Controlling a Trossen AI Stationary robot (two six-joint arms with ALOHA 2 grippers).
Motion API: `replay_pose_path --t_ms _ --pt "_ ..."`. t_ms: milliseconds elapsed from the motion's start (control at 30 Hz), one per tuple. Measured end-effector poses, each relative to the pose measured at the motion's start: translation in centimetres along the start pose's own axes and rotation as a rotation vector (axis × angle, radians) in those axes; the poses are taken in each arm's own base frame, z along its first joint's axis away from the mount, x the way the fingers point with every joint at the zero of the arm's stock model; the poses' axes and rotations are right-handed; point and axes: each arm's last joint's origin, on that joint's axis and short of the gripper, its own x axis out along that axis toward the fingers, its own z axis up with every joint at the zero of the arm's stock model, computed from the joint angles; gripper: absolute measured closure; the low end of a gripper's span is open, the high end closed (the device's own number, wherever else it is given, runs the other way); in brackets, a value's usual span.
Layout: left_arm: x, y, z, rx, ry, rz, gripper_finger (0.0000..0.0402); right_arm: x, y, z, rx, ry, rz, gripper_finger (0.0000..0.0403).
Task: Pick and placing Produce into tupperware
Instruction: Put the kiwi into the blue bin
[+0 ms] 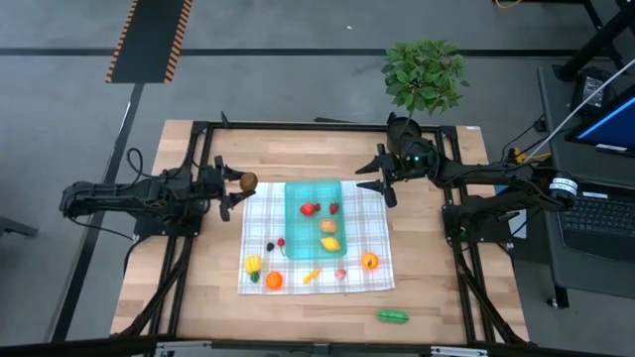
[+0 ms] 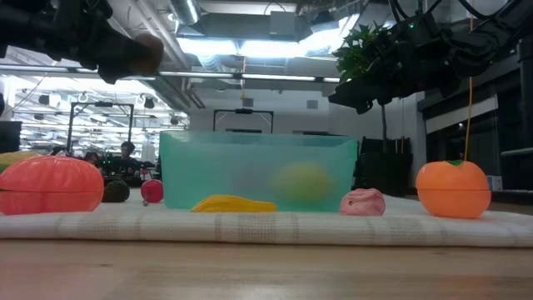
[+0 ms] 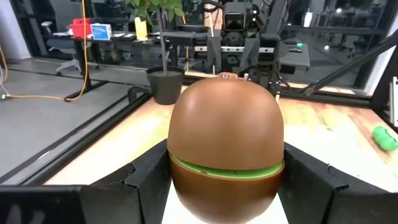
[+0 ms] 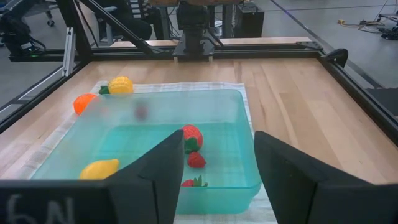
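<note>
My left gripper (image 1: pixel 236 184) is shut on a brown toy kiwi (image 3: pixel 227 134) with a green seam, held in the air by the checked cloth's far left corner. The teal tupperware (image 1: pixel 298 223) sits on the cloth (image 1: pixel 260 213) and holds two red strawberries (image 4: pixel 193 137), a brown piece (image 1: pixel 327 225) and a yellow lemon (image 1: pixel 330 242). Several more produce pieces lie on the cloth's near part, among them an orange one (image 1: pixel 369 261). My right gripper (image 4: pixel 217 155) hangs open above the tupperware's far right corner, with nothing between its fingers. My left gripper pinches the kiwi between its two fingers (image 3: pixel 146 180), one on each side of its lower half (image 3: pixel 177 171) by the green seam. The fingers come level from the table's left. The kiwi is lifted clear of table and cloth.
A potted plant (image 1: pixel 425 71) stands at the far edge behind my right arm. A green produce piece (image 1: pixel 392 316) lies on bare wood near the front edge, in front of the cloth's near right corner. Black frame rails (image 1: pixel 189 248) run along the table's sides.
</note>
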Motion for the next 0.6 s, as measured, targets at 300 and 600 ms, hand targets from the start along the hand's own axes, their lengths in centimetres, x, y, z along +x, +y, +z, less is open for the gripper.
replay_pose_path --t_ms 300,600 --pt "0.4 0.0 -0.2 0.004 0.023 0.024 0.0170 0.0 0.0 0.0 -0.001 0.000 0.000 0.0208" --pt "2.0 -0.4 -0.3 0.008 0.045 0.014 0.0170 0.0 0.0 0.0 -0.006 0.000 0.000 0.0208"
